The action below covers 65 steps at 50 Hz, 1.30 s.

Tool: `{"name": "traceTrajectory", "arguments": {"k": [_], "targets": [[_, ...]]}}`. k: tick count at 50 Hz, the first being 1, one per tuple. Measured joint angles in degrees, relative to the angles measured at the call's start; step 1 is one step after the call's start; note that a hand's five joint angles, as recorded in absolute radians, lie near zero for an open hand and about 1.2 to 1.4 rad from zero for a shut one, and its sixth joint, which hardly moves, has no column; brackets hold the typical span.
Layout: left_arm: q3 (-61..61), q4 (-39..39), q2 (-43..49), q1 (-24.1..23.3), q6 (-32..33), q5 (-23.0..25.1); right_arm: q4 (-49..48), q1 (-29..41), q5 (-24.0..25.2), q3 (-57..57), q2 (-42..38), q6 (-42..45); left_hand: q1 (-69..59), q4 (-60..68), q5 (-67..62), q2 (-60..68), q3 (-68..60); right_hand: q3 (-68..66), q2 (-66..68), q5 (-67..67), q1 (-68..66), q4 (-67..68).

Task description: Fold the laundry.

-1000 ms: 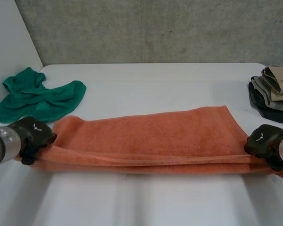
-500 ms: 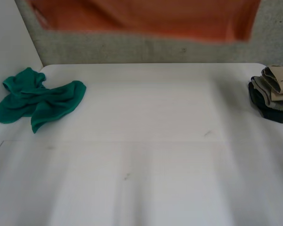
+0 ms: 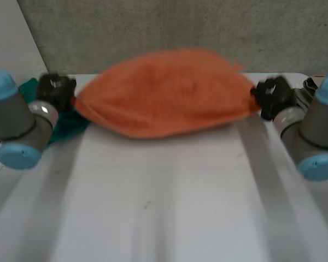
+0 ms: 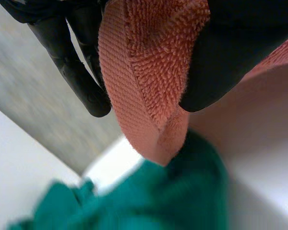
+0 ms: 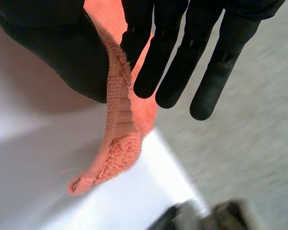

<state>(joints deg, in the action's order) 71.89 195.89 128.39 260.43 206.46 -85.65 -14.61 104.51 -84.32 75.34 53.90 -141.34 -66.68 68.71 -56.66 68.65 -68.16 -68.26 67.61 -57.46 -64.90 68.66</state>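
Orange towel is off the table, strung between both hands and bellying down above the far half of the white table. Left hand has its left end pinched thumb-to-fingers, and right hand clamps the right end's hem between thumb and near-straight fingers. Crumpled green cloth lies on the table below the left hand.

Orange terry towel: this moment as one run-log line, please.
orange terry towel: held aloft | left hand: pinches one end | right hand: pinches other end
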Motion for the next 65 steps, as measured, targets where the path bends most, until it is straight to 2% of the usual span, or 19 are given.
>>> {"name": "traceTrajectory", "arguments": {"k": [5, 7, 8, 12, 13, 20, 35, 37, 38, 39, 40, 45, 52, 54, 59, 62, 65], "targets": [[2.48, -1.28, 2.87, 1.54, 5.77, 0.47, 2.31, -0.02, -0.19, 1.33, -3.22, 1.28, 0.17, -0.16, 0.1, -0.28, 0.13, 0.0, 0.0, -0.01, 0.0, 0.0], [3.03, -2.45, 2.85, 1.81, 7.97, 0.67, 3.13, -0.08, -0.19, 1.38, -3.68, 1.72, 2.53, -3.87, 2.33, -4.25, 4.01, 0.0, 0.0, 0.0, 0.0, 0.0], [3.45, -3.79, 2.49, 1.96, 10.13, 0.93, 3.89, -0.15, -0.16, 1.38, -3.87, 2.06, 13.89, -14.24, 12.14, -14.24, 13.62, 0.0, 0.0, -0.01, 0.0, 0.0], [4.12, -6.26, 1.51, 2.02, 13.56, 1.35, 4.83, -0.28, -0.09, 1.33, -3.55, 2.4, 17.17, -17.16, 15.03, -17.19, 16.53, 0.0, 0.0, -0.01, 0.0, 0.01], [4.55, -7.94, 0.6, 2.01, 15.71, 1.6, 5.22, -0.35, -0.03, 1.32, -3.02, 2.43, 25.69, -27.44, 25.47, -27.21, 26.51, 0.0, 0.0, -0.01, 0.0, 0.0], [6.33, -10.63, -1.87, 2.01, 18.76, 2.35, 5.49, -0.29, 0.07, 2.0, -0.99, 2.04, 27.26, -29.81, 28.12, -29.61, 29.06, 0.0, 0.0, -0.01, 0.0, 0.01], [11.59, -8.02, -4.87, 3.75, 18.71, 4.02, 5.19, -0.81, -0.01, 5.09, -0.39, 2.42, 21.58, -23.79, 22.06, -23.88, 23.18, 0.0, 0.0, -0.01, 0.0, 0.0], [12.33, -7.92, -5.22, 3.78, 18.74, 4.45, 5.17, -0.94, 0.0, 5.52, -0.24, 2.52, 16.5, -19.45, 17.67, -19.45, 18.82, 0.0, 0.0, -0.01, 0.0, 0.01], [12.64, -7.91, -5.35, 3.77, 18.76, 4.64, 5.16, -0.98, 0.01, 5.7, -0.17, 2.57, 8.46, -11.5, 9.86, -11.4, 11.02, 0.0, 0.0, -0.01, 0.0, 0.01], [12.96, -7.94, -5.46, 3.76, 18.79, 4.79, 5.16, -1.03, 0.0, 5.9, -0.07, 2.61, 8.46, -11.5, 9.86, -11.4, 11.02, 0.0, 0.0, -0.01, 0.0, 0.0], [13.21, -7.96, -5.54, 3.75, 18.82, 4.91, 5.16, -1.07, 0.01, 6.1, 0.06, 2.65, 0.12, -3.49, 1.86, -2.97, 3.19, 0.0, 0.0, -0.01, 0.0, 0.0], [15.26, -9.33, -6.8, 3.76, 19.37, 5.26, 5.82, -1.21, -0.12, 7.64, 1.61, 3.43, 0.0, -0.31, 0.15, -0.16, 0.15, 0.0, 0.0, -0.01, 0.0, 0.0], [20.32, -15.37, -12.79, 4.75, 21.77, 5.31, 12.92, -2.36, -0.22, 11.59, 7.3, 9.08, 0.0, -0.3, 0.14, -0.15, 0.15, 0.0, 0.0, -0.01, 0.0, 0.0], [23.12, -20.18, -16.9, 6.06, 24.12, 5.07, 21.69, -4.08, -0.29, 15.05, 11.73, 15.59, 0.0, -0.29, 0.22, -0.15, 0.15, 0.0, 0.0, -0.01, 0.0, 0.0], [25.97, -30.53, -22.12, 10.16, 30.15, 5.07, 35.59, -7.92, 0.46, 20.93, 19.1, 28.79, 0.0, -0.28, 0.15, -0.13, 0.15, 0.0, 0.0, -0.02, 0.0, 0.0], [25.49, -35.38, -23.12, 12.18, 33.2, 5.74, 37.65, -8.94, 1.24, 22.48, 21.31, 32.88, 0.0, -0.28, 0.14, -0.1, 0.11, 0.0, 0.0, -0.33, 0.0, 0.01], [22.89, -38.2, -22.6, 12.5, 33.92, 6.69, 35.32, -8.85, 1.84, 21.97, 21.1, 33.21, 0.0, -0.27, 0.14, -0.08, 0.03, 0.0, 0.0, -0.86, 0.0, 0.01]]}}
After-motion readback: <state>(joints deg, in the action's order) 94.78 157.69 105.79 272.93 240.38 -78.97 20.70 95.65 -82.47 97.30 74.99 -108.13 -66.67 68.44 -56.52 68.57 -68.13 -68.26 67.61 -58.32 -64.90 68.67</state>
